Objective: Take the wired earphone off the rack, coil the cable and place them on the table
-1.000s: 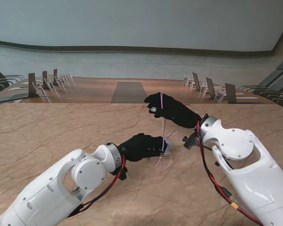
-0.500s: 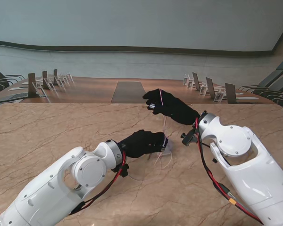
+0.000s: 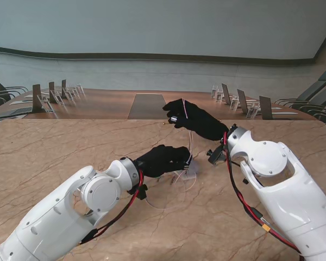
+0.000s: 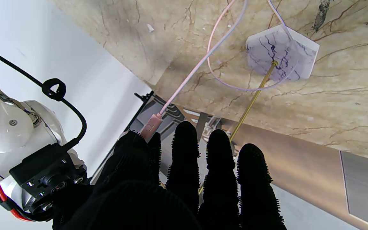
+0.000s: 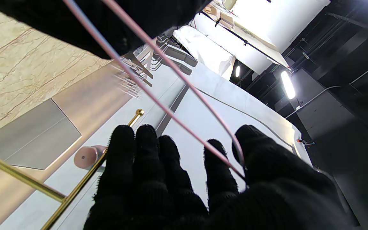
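Observation:
The pink earphone cable (image 3: 189, 142) hangs from my right hand (image 3: 194, 122), which is raised over the rack and partly open. The cable (image 5: 177, 110) runs between that hand's thumb and fingers (image 5: 145, 166). The rack is a thin gold rod (image 4: 252, 95) on a small marble base (image 3: 192, 170). Its crossbar (image 5: 85, 182) has a pink earbud (image 5: 86, 156) beside it. My left hand (image 3: 164, 159) is raised above the table, just left of the base, pinching the cable's inline remote (image 4: 150, 125). A cable loop (image 3: 165, 194) lies on the table nearer to me.
I work over a tan marble table (image 3: 54, 152). Beyond its far edge is a brown conference table with a grey inset panel (image 3: 148, 106), chairs and name stands at the left (image 3: 49, 93) and right (image 3: 244, 100).
My right hand has risen slightly and shifted left with the cable. My left hand has moved a little farther from me. The cable loop on the table is about as wide as before.

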`<state>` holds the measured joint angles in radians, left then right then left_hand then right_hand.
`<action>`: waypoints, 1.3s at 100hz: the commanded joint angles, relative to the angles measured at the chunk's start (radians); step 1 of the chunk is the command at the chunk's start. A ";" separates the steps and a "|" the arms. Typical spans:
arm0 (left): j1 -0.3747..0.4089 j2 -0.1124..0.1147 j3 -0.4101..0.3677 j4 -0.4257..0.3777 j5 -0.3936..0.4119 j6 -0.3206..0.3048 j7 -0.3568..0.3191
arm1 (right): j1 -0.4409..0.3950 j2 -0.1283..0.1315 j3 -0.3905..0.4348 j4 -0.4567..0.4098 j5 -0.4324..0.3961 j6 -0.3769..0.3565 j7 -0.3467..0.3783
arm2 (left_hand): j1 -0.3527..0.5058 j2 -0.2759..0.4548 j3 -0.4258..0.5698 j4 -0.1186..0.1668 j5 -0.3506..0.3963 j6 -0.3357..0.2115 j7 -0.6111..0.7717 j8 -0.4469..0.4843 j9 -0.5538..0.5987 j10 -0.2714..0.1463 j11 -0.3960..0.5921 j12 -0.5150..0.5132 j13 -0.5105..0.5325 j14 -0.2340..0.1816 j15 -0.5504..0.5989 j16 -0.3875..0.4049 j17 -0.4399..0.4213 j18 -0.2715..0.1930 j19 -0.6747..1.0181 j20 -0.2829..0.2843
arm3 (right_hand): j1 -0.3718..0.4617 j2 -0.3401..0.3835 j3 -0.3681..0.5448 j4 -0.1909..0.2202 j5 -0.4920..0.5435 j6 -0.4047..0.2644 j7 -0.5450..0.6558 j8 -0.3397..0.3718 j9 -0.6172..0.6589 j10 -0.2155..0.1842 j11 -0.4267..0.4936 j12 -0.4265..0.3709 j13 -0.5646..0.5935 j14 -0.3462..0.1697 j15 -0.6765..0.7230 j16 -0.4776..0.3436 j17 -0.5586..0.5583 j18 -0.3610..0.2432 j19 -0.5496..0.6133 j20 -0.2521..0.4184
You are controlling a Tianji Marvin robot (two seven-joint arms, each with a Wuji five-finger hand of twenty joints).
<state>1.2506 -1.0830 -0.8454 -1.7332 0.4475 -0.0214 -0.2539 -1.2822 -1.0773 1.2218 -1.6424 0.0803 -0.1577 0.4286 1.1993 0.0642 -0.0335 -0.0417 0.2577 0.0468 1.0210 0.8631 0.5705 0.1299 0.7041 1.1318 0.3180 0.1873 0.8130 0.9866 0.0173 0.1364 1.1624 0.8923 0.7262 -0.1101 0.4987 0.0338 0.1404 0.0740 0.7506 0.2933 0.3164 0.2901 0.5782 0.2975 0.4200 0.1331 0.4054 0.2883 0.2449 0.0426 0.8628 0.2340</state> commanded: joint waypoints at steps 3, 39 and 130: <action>-0.004 -0.007 -0.001 0.007 -0.004 0.000 0.002 | 0.013 -0.009 -0.006 0.012 0.003 -0.009 -0.007 | 0.074 -0.006 -0.002 -0.008 -0.020 -0.001 0.023 -0.006 -0.003 -0.011 -0.002 -0.004 0.011 -0.012 0.012 -0.005 0.002 -0.013 0.032 0.007 | 0.033 0.045 -0.004 -0.002 -0.021 -0.034 0.021 -0.012 -0.035 -0.004 0.007 0.002 -0.027 -0.002 -0.003 -0.002 -0.017 -0.039 0.003 -0.020; -0.022 -0.013 0.001 0.024 -0.014 -0.003 0.015 | 0.046 -0.016 -0.022 0.052 0.013 -0.028 -0.018 | 0.073 -0.007 -0.002 -0.008 -0.019 -0.002 0.023 -0.008 -0.001 -0.010 -0.003 -0.005 0.011 -0.012 0.012 -0.005 0.002 -0.014 0.031 0.005 | 0.030 0.046 -0.017 -0.002 -0.029 -0.042 0.021 -0.010 -0.056 -0.012 0.000 -0.002 -0.050 -0.010 -0.010 -0.006 -0.041 -0.049 -0.007 -0.023; 0.028 -0.011 0.000 -0.003 0.014 0.047 0.029 | -0.107 0.007 0.059 -0.118 -0.042 -0.127 -0.036 | 0.045 -0.025 0.000 -0.008 -0.014 -0.011 0.015 -0.057 -0.007 -0.010 -0.025 -0.049 0.009 -0.014 -0.015 -0.029 -0.031 0.016 -0.111 -0.080 | 0.046 0.040 -0.006 -0.013 -0.060 -0.063 -0.095 -0.067 -0.085 -0.061 -0.001 -0.006 -0.069 -0.063 -0.021 -0.011 -0.055 -0.084 -0.018 -0.026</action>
<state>1.2613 -1.0942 -0.8451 -1.7214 0.4560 0.0229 -0.2219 -1.3653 -1.0713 1.2775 -1.7417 0.0419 -0.2776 0.3985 1.1993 0.0642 -0.0335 -0.0417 0.2577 0.0469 1.0210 0.8191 0.5707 0.1299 0.7016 1.0872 0.3182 0.1873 0.8045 0.9739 0.0011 0.1404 1.0586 0.8205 0.7262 -0.1101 0.4976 0.0338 0.1076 0.0395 0.6732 0.2400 0.2646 0.2542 0.5757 0.2975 0.3784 0.0979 0.4020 0.2883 0.2032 0.0164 0.8623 0.2277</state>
